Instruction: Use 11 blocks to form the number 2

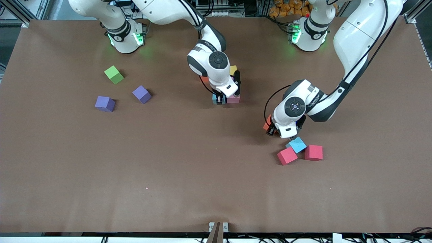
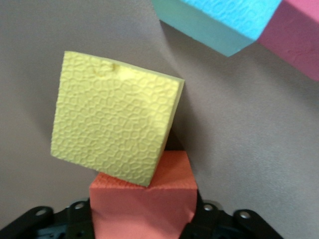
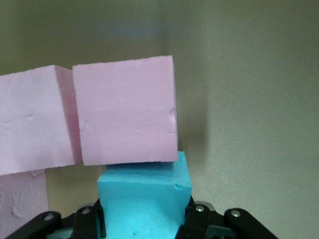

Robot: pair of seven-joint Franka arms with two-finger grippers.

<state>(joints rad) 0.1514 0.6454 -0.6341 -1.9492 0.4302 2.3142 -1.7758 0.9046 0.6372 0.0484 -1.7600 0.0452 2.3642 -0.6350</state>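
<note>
Crowding left claw (image 1: 274,131): crimson cubes (image 1: 287,155), blue block (image 1: 297,144)

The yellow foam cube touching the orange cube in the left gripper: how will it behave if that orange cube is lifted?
The yellow foam cube sits flat, one corner against the orange foam cube, so it will probably stay put. Its pitted foam surface suggests it is light and soft. Flat faces mean it should settle, not roll.

Brown-covered table (image 1: 67,175), aluminium frame rails (image 1: 20,13)
</note>
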